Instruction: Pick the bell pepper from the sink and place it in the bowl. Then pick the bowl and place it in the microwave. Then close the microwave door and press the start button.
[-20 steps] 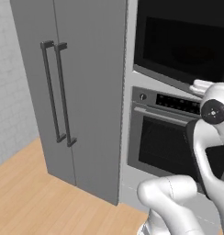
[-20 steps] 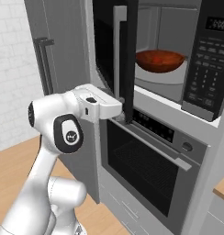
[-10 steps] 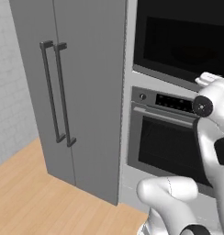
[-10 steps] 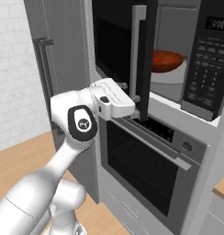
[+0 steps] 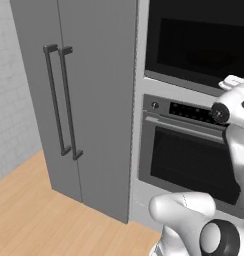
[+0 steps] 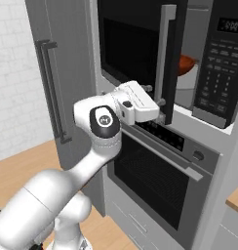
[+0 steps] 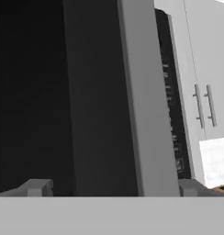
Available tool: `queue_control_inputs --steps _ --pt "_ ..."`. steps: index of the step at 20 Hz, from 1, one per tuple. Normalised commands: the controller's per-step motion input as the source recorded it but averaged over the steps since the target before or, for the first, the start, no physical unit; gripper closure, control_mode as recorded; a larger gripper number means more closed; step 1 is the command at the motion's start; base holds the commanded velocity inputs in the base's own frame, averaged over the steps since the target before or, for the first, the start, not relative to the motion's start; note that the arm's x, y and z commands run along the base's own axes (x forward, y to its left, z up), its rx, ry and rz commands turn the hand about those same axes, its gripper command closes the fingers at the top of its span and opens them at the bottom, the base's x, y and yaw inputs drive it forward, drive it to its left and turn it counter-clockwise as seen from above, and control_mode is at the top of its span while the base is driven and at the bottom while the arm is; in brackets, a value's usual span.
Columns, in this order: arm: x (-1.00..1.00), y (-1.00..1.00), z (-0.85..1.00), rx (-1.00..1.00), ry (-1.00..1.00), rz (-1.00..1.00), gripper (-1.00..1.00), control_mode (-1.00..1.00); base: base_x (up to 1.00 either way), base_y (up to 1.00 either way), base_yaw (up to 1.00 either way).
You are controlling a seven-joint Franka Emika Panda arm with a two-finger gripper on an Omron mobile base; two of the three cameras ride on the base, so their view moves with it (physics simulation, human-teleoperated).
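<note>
The microwave [image 6: 223,58] is built in above the oven. The microwave door [image 6: 166,58] stands partly swung toward shut, with its grey frame [image 7: 141,101] and dark window [image 5: 199,45] close in front of the hand. Through the remaining gap a sliver of the red-orange bowl [image 6: 186,64] shows inside the cavity. My gripper [image 6: 155,95] is open, its fingertips [image 7: 36,187] spread wide against the door's outer face near the lower edge, holding nothing. The bell pepper and the sink are out of view.
The oven [image 6: 155,180] with its bar handle sits directly below the microwave. A tall grey fridge [image 5: 89,100] with two vertical handles stands to the left. Wooden floor [image 5: 39,220] lies in front. White cabinets [image 7: 205,69] show past the door's edge.
The microwave door has swung further toward shut, with my hand following it to the right. Less of the bowl shows through the narrowing gap.
</note>
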Motion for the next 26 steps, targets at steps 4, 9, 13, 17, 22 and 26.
queue_control_inputs --steps 4,9,13,17,22,26 --pt "0.71 -0.26 0.03 0.01 -0.02 -0.12 -1.00 -1.00 0.00 0.00 0.00" --pt "0.60 -0.09 0.12 0.00 0.00 -0.22 -1.00 -1.00 0.00 0.00 0.00" --pt "0.58 0.01 0.05 0.00 0.00 -0.34 -1.00 -1.00 0.00 0.00 0.00" --pt "0.63 0.09 0.01 0.00 0.00 -0.39 -1.00 -1.00 0.00 0.00 0.00" --pt "0.70 0.06 0.02 0.00 0.00 -0.40 -1.00 -1.00 0.00 0.00 0.00" --pt "0.79 0.19 0.00 -0.03 0.00 -0.45 -1.00 -1.00 0.00 0.00 0.00"
